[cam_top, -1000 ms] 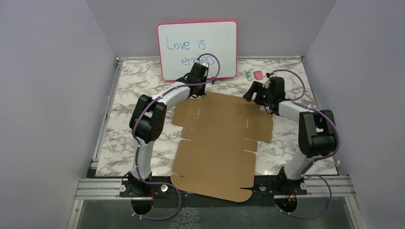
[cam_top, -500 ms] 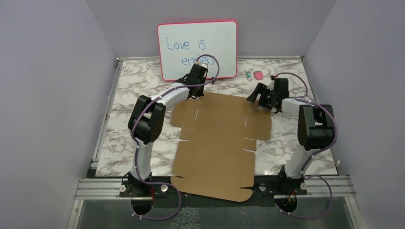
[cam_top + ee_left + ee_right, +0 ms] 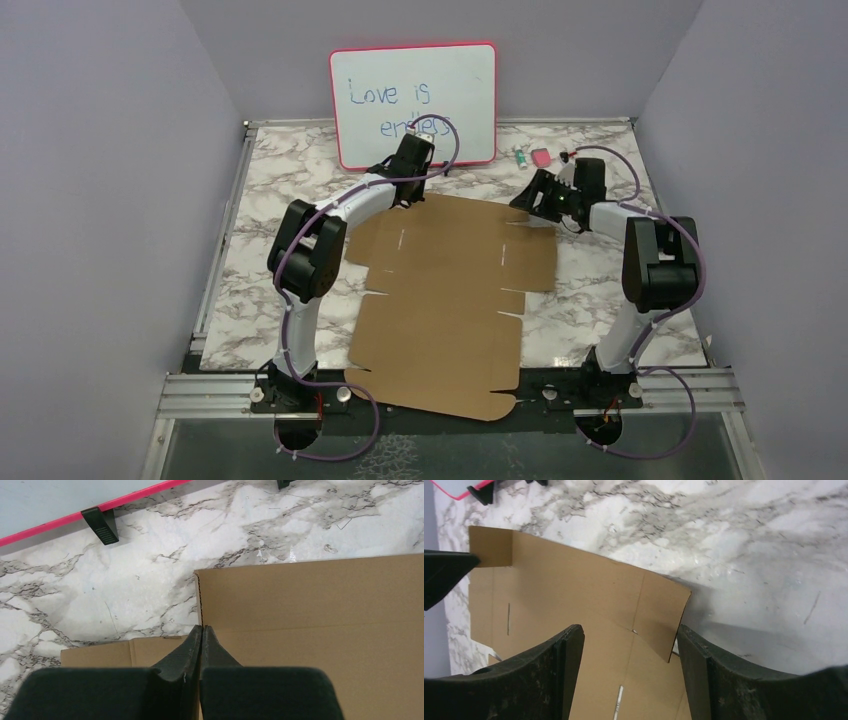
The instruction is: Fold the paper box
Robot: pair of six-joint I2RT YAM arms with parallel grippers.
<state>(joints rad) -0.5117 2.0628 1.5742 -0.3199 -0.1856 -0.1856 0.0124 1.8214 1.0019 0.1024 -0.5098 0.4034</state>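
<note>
Marble table [image 3: 270, 250] carries the paper box [image 3: 440, 310], a flat brown die-cut sheet lying mid-table w/ its near edge over the front rail. Pink-framed whiteboard [image 3: 413, 100] stands at the back. L gripper [image 3: 201, 630]: clenched, tips together at sheet's far-L corner notch. R gripper [image 3: 629, 630]: released, jaws wide astride the far-R corner, which curls up. Small pink block [image 3: 540, 157] nr back edge.

paper box [image 3: 440, 290]: plain brown | table [image 3: 272, 190]: white-grey marble | whiteboard [image 3: 413, 100]: pink frame
</note>
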